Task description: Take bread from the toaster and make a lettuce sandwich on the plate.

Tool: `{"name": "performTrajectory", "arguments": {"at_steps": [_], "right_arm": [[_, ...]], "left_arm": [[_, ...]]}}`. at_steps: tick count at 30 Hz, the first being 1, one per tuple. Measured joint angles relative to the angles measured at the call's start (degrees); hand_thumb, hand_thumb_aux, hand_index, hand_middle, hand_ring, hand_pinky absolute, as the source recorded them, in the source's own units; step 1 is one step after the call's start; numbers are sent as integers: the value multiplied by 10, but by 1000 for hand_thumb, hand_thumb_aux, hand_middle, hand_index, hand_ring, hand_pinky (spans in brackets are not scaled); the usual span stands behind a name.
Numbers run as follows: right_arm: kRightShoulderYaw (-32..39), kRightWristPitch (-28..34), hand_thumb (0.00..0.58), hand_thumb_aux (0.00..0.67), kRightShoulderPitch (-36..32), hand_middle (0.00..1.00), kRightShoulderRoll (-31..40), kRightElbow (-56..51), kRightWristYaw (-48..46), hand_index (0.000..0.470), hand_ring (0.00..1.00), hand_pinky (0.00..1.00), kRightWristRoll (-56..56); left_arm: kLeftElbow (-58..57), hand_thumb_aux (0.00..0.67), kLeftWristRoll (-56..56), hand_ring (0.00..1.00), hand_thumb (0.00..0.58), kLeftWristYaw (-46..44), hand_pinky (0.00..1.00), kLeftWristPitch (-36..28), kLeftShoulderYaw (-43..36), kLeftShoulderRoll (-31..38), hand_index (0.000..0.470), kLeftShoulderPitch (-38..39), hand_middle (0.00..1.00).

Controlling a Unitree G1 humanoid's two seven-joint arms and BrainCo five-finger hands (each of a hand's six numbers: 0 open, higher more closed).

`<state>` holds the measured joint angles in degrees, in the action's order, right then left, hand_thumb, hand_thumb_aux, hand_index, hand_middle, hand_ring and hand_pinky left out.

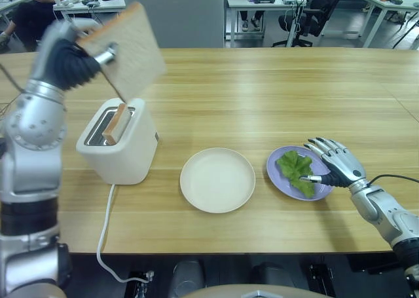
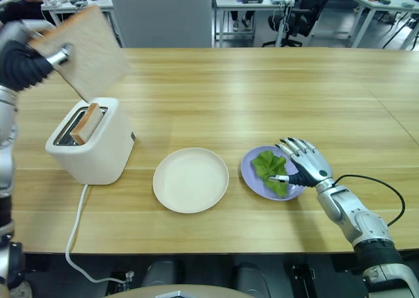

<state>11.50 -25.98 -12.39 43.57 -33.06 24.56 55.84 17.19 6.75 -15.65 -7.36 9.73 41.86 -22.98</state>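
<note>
Bread (image 1: 134, 52) clamped in left hand (image 1: 72, 65) above toaster (image 1: 124, 154) | right hand (image 2: 309, 166) splayed, empty, at lettuce (image 2: 267, 166)

No legible text, labels or numbers

Blur up high, and plenty tucked out of sight.
The bread slice (image 1: 131, 49) and the left hand (image 1: 69, 62) gripping it are smeared, with part of that hand behind the bread. The second slice (image 1: 116, 124) sits half sunk in the toaster (image 1: 121, 154). The right hand (image 1: 337, 162) covers the purple plate (image 1: 280, 181) rim and the edge of the lettuce (image 1: 294, 169).
</note>
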Motion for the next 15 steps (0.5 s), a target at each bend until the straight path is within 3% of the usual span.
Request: {"name": "performTrajectory", "arguments": {"at_steps": [7, 8, 9, 11, 12, 13, 14, 15], "right_arm": [[69, -10, 0, 0, -63, 0, -2, -129, 47, 0, 0, 0, 13], [79, -11, 148, 92, -72, 0, -4, -143, 51, 63, 0, 0, 15], [91, -13, 209, 134, -82, 0, -7, -159, 55, 92, 0, 0, 17], [110, -18, 476, 386, -97, 0, -13, -180, 59, 265, 0, 0, 19], [117, -20, 534, 481, -101, 0, -17, -184, 61, 330, 0, 0, 19], [123, -23, 534, 481, -104, 0, -19, -187, 64, 330, 0, 0, 19], [133, -24, 580, 662, -108, 0, -20, -196, 64, 455, 0, 0, 19], [139, -27, 580, 670, -111, 0, -22, -202, 67, 460, 0, 0, 19]], "left_arm": [[40, 670, -32, 1000, 580, -67, 1000, -61, -100, -72, 460, 49, 1000], [39, 670, -31, 1000, 580, -72, 1000, -62, -113, -78, 460, 55, 1000], [33, 670, -27, 1000, 580, -74, 1000, -62, -128, -87, 460, 59, 1000], [10, 670, -18, 1000, 580, -75, 1000, -60, -152, -105, 460, 66, 1000], [-5, 670, -13, 1000, 580, -75, 1000, -59, -164, -114, 460, 69, 1000], [-19, 670, -8, 1000, 580, -75, 1000, -56, -176, -120, 460, 73, 1000], [-43, 670, -2, 1000, 580, -75, 1000, -51, -188, -131, 460, 75, 1000], [-66, 670, 5, 1000, 580, -74, 1000, -44, -198, -138, 460, 77, 1000]]}}
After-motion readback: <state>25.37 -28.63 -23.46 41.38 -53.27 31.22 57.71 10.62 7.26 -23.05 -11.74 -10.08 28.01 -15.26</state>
